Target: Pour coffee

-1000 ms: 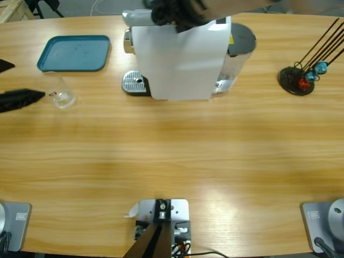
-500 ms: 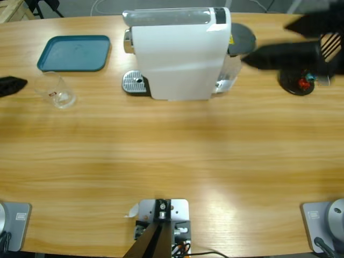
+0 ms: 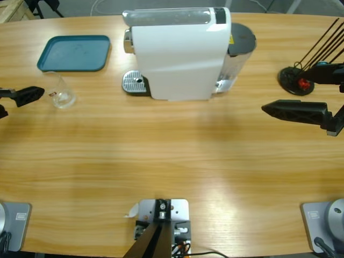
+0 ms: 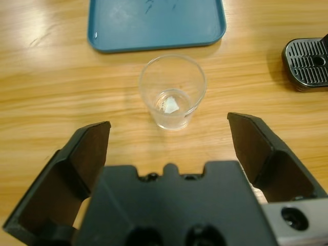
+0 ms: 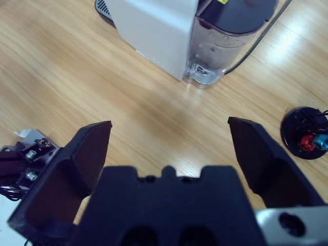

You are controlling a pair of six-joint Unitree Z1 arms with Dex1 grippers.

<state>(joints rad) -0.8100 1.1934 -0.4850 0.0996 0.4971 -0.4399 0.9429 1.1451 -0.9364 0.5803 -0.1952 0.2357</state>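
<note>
A clear glass cup (image 3: 60, 90) stands upright on the table at the left, below the teal tray. In the left wrist view the glass cup (image 4: 173, 92) holds only a pale glint at its bottom; the coffee is out of view. My left gripper (image 3: 19, 102) is open just left of the cup, which sits ahead of the jaws, not between them. The white coffee machine (image 3: 177, 54) stands at the back centre with its metal drip tray (image 3: 134, 83) bare. My right gripper (image 3: 287, 90) is open over the table at the right, holding nothing.
A teal tray (image 3: 75, 52) lies at the back left. A clear water tank (image 3: 239, 43) with a dark lid sits at the machine's right side. A black capsule stand (image 3: 296, 80) with thin rods is at the far right, close to the right gripper.
The right gripper left the top of the machine, swung right and came down to the table's right side. The left gripper drew back, then returned near the cup.
</note>
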